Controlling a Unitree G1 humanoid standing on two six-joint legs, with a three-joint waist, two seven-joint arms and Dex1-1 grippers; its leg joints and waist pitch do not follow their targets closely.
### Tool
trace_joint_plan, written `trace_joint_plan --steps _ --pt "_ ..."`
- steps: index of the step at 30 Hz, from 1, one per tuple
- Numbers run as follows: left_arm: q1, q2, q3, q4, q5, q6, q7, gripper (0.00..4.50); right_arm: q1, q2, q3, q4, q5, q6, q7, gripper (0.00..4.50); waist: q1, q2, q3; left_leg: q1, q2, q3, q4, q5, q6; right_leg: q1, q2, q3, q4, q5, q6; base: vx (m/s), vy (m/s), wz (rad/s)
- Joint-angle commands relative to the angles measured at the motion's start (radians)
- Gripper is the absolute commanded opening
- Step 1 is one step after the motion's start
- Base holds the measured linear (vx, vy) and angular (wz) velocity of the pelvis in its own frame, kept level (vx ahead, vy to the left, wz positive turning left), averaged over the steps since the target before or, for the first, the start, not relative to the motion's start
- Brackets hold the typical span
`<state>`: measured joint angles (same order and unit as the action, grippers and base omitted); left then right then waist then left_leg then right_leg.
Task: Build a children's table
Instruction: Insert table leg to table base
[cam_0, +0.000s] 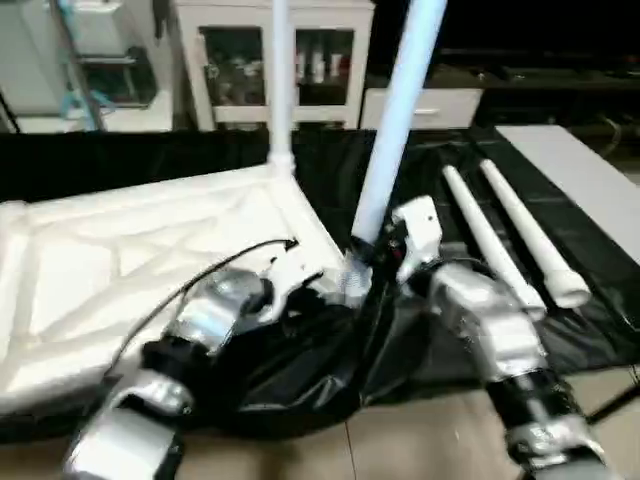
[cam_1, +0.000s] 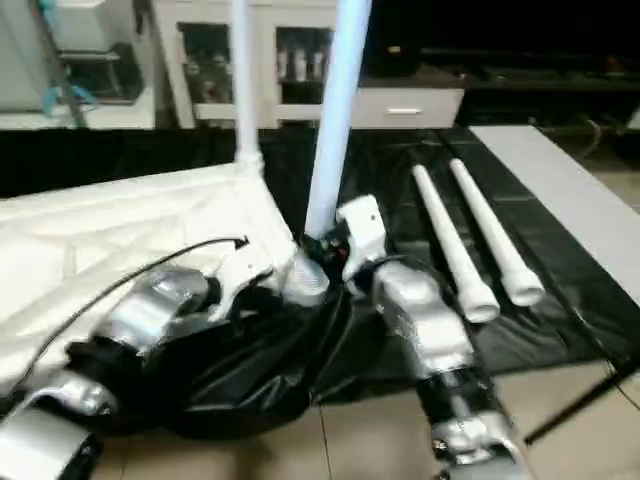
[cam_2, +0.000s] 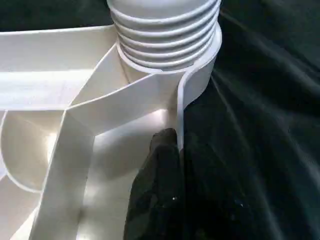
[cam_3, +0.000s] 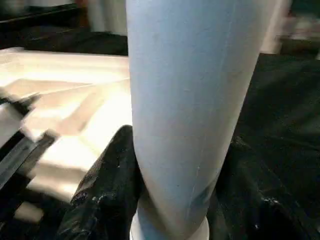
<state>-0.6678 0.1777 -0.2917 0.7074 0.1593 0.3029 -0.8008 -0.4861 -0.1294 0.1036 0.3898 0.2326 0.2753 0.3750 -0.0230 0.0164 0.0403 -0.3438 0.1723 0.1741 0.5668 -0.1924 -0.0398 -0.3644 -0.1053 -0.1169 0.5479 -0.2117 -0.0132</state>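
The white tabletop (cam_0: 120, 260) lies upside down on the black cover, ribs up. One white leg (cam_0: 280, 80) stands upright in its far right corner. A second leg (cam_0: 395, 120) leans a little over the near right corner socket (cam_2: 200, 75), its ribbed end (cam_2: 165, 30) sitting in the socket. My right gripper (cam_0: 370, 255) is shut on this leg low down, a black finger (cam_3: 107, 185) on each side. My left gripper (cam_0: 320, 295) is shut on the tabletop's rim beside that socket, one finger (cam_2: 160, 170) inside the rim. Two loose legs (cam_0: 490, 240) (cam_0: 530, 235) lie side by side to the right.
The black cover (cam_0: 300, 370) is bunched up and hangs over the near edge under my arms. A flat white board (cam_0: 590, 180) lies at the far right. White cabinets (cam_0: 270, 60) stand behind the work surface. Tiled floor (cam_0: 420, 440) shows in front.
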Motion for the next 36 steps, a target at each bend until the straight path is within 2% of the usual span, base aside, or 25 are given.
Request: trace_joint_plan --steps 1,2,3,4,5,6,7,8,9,10,11,12,13,16,20,22,24,25,26,28,30,31,32,35,36 --pt "-0.012 -0.060 0.095 0.026 -0.060 0.007 0.143 0.00 0.051 0.009 -0.057 0.225 -0.067 0.065 -0.190 1.79 0.069 0.012 -0.013 -0.064 0.100 0.012 -0.257 -0.930 -0.086 0.081 0.009 0.031 0.143 -0.224 -0.055 -0.079 -0.046 0.14" --pt "-0.012 -0.060 0.095 0.026 -0.060 0.007 0.143 0.00 0.051 0.009 -0.057 0.225 -0.067 0.065 -0.190 1.79 0.064 -0.028 -0.019 -0.041 0.092 0.026 -0.232 -0.835 -0.046 0.070 0.006 0.069 0.130 -0.296 -0.027 0.026 -0.120 0.18" --pt "-0.026 -0.099 0.122 0.053 -0.072 0.014 0.221 0.00 0.028 0.045 -0.094 0.263 -0.050 0.046 -0.260 1.79 0.060 -0.081 -0.007 0.150 -0.004 0.022 0.067 -0.529 -0.068 -0.153 -0.078 0.071 -0.167 -0.980 0.046 0.026 -0.120 0.18" --pt "-0.042 -0.147 0.149 0.079 -0.088 0.025 0.300 0.00 -0.002 0.083 -0.136 0.310 -0.026 0.019 -0.336 1.79 0.050 -0.071 -0.008 0.046 -0.055 -0.048 0.133 -0.164 0.012 -0.074 -0.140 0.134 -0.163 -1.118 0.017 0.060 -0.079 -0.22" --pt "-0.059 -0.189 0.178 0.102 -0.099 0.022 0.390 0.00 -0.033 0.109 -0.173 0.357 -0.006 -0.009 -0.408 1.79 0.063 -0.071 -0.012 -0.027 -0.015 -0.069 0.075 -0.120 -0.021 0.017 -0.154 0.081 -0.100 -0.991 0.041 0.071 0.020 -0.49" --pt "-0.061 -0.193 0.181 0.105 -0.099 0.021 0.400 0.00 -0.036 0.111 -0.176 0.361 -0.004 -0.012 -0.416 1.79 0.076 -0.042 -0.016 -0.017 0.004 -0.079 0.011 -0.173 -0.034 0.018 -0.125 0.071 -0.084 -0.881 0.021 0.071 0.020 -0.49" --pt "-0.069 -0.207 0.193 0.115 -0.102 0.014 0.442 0.00 -0.057 0.121 -0.192 0.391 0.006 -0.030 -0.450 1.79 0.057 -0.041 -0.026 0.017 0.026 -0.072 -0.047 -0.328 -0.016 -0.013 -0.049 0.061 -0.056 -0.536 -0.016 0.000 0.000 0.00" --pt "-0.085 -0.243 0.210 0.132 -0.099 -0.002 0.531 0.00 -0.087 0.130 -0.203 0.428 0.004 -0.057 -0.503 1.79 0.050 -0.017 -0.033 0.034 0.042 -0.072 -0.066 -0.420 -0.023 -0.006 -0.041 0.064 -0.042 -0.326 -0.087 -0.058 0.002 0.24" --pt "-0.091 -0.257 0.214 0.136 -0.098 -0.008 0.557 0.00 -0.099 0.133 -0.203 0.441 0.000 -0.068 -0.520 1.79 0.045 -0.014 -0.031 0.034 0.044 -0.068 -0.071 -0.443 -0.021 -0.004 -0.039 0.066 -0.043 -0.271 -0.114 -0.058 0.002 0.24" --pt "-0.097 -0.279 0.214 0.140 -0.098 -0.013 0.577 0.00 -0.117 0.138 -0.199 0.457 -0.008 -0.085 -0.535 1.79 0.038 -0.015 -0.024 0.027 0.046 -0.069 -0.083 -0.495 -0.008 0.008 -0.041 0.060 -0.053 -0.277 -0.126 -0.053 0.015 0.06" --pt "-0.105 -0.288 0.215 0.152 -0.093 -0.030 0.603 0.00 -0.131 0.143 -0.204 0.473 -0.017 -0.099 -0.554 1.79 0.031 -0.018 -0.016 0.028 0.046 -0.072 -0.088 -0.578 -0.004 0.010 -0.041 0.043 -0.069 -0.397 -0.085 -0.055 0.047 -0.07" --pt "-0.107 -0.289 0.215 0.156 -0.093 -0.033 0.604 0.00 -0.133 0.144 -0.205 0.475 -0.019 -0.101 -0.557 1.79 0.029 -0.012 -0.015 0.037 0.043 -0.073 -0.086 -0.613 -0.005 0.007 -0.043 0.035 -0.083 -0.444 -0.064 -0.055 0.047 -0.07" --pt "-0.112 -0.292 0.213 0.164 -0.092 -0.041 0.605 0.00 -0.139 0.147 -0.206 0.482 -0.024 -0.106 -0.563 1.79 0.023 -0.012 -0.014 0.045 0.042 -0.077 -0.085 -0.656 -0.010 0.004 -0.045 0.027 -0.095 -0.477 -0.036 0.000 0.000 0.00" --pt "-0.135 -0.306 0.221 0.195 -0.089 -0.049 0.594 0.00 -0.169 0.161 -0.208 0.529 -0.041 -0.127 -0.575 1.79 0.013 -0.006 -0.012 0.045 0.047 -0.077 -0.101 -0.698 0.000 0.012 -0.044 0.021 -0.097 -0.434 -0.024 0.000 0.000 0.00" --pt "-0.142 -0.298 0.176 0.211 -0.057 -0.071 0.568 0.00 -0.203 0.164 -0.194 0.590 -0.051 -0.176 -0.576 1.79 0.013 -0.003 -0.008 0.039 0.051 -0.077 -0.116 -0.746 -0.005 0.020 -0.048 0.012 -0.092 -0.455 -0.005 0.000 0.000 0.00" --pt "-0.128 -0.275 0.127 0.194 -0.033 -0.098 0.494 0.00 -0.211 0.159 -0.181 0.579 -0.043 -0.193 -0.514 1.79 0.017 -0.006 -0.007 0.038 0.050 -0.073 -0.120 -0.737 0.001 0.021 -0.052 0.015 -0.093 -0.471 0.002 0.000 0.000 0.00" --pt "-0.119 -0.259 0.098 0.186 -0.019 -0.114 0.450 0.00 -0.212 0.151 -0.161 0.561 -0.048 -0.187 -0.450 1.79 0.022 -0.017 -0.009 0.053 0.031 -0.064 -0.090 -0.634 0.012 0.001 -0.072 0.013 -0.133 -0.597 0.018 0.000 0.000 0.00" --pt "-0.113 -0.245 0.077 0.180 -0.011 -0.133 0.408 0.00 -0.213 0.146 -0.151 0.554 -0.054 -0.183 -0.423 1.79 0.022 -0.017 -0.009 0.053 0.031 -0.064 -0.090 -0.634 0.012 0.001 -0.072 0.013 -0.133 -0.597 0.018 0.000 0.000 0.00" --pt "-0.102 -0.219 0.052 0.166 -0.006 -0.136 0.334 0.00 -0.210 0.138 -0.138 0.538 -0.057 -0.173 -0.377 1.79 0.027 -0.018 -0.011 0.044 0.029 -0.065 -0.082 -0.539 0.023 0.010 -0.084 0.008 -0.147 -0.645 0.035 0.000 0.000 0.00" --pt "-0.084 -0.161 0.006 0.135 0.001 -0.144 0.188 0.00 -0.199 0.115 -0.105 0.502 -0.065 -0.144 -0.285 1.79 0.030 -0.011 -0.013 0.028 0.040 -0.068 -0.088 -0.493 0.026 0.020 -0.087 0.010 -0.139 -0.602 0.023 0.000 0.000 0.00" --pt "-0.072 -0.090 -0.028 0.104 0.003 -0.145 0.047 0.00 -0.176 0.075 -0.055 0.446 -0.076 -0.107 -0.168 1.79 0.029 -0.005 -0.007 0.029 0.056 -0.069 -0.100 -0.543 -0.002 0.017 -0.084 0.010 -0.124 -0.539 -0.007 0.000 0.000 0.00" --pt "-0.066 -0.059 -0.038 0.086 -0.003 -0.160 -0.013 0.00 -0.164 0.055 -0.035 0.420 -0.076 -0.084 -0.119 1.79 0.029 -0.005 -0.007 0.029 0.056 -0.069 -0.100 -0.543 -0.002 0.017 -0.084 0.010 -0.124 -0.539 -0.007 0.000 0.000 0.00" --pt "-0.061 -0.029 -0.046 0.067 -0.011 -0.177 -0.073 0.00 -0.152 0.035 -0.017 0.395 -0.075 -0.061 -0.069 1.79 0.036 -0.010 -0.011 0.034 0.056 -0.064 -0.098 -0.511 -0.012 0.014 -0.088 0.023 -0.116 -0.490 -0.042 0.000 0.000 0.00" --pt "-0.059 0.040 -0.064 0.034 -0.030 -0.189 -0.195 0.00 -0.114 -0.027 0.018 0.312 -0.059 -0.017 0.059 1.79 0.052 -0.011 -0.018 0.026 0.064 -0.052 -0.098 -0.382 -0.017 0.014 -0.090 0.044 -0.091 -0.351 -0.115 0.000 0.000 0.00" --pt "-0.058 0.055 -0.068 0.026 -0.035 -0.196 -0.224 0.00 -0.105 -0.042 0.022 0.292 -0.048 -0.004 0.092 1.79 0.064 -0.017 -0.021 0.024 0.067 -0.043 -0.096 -0.323 -0.016 0.016 -0.088 0.053 -0.075 -0.283 -0.145 0.000 0.000 0.00"
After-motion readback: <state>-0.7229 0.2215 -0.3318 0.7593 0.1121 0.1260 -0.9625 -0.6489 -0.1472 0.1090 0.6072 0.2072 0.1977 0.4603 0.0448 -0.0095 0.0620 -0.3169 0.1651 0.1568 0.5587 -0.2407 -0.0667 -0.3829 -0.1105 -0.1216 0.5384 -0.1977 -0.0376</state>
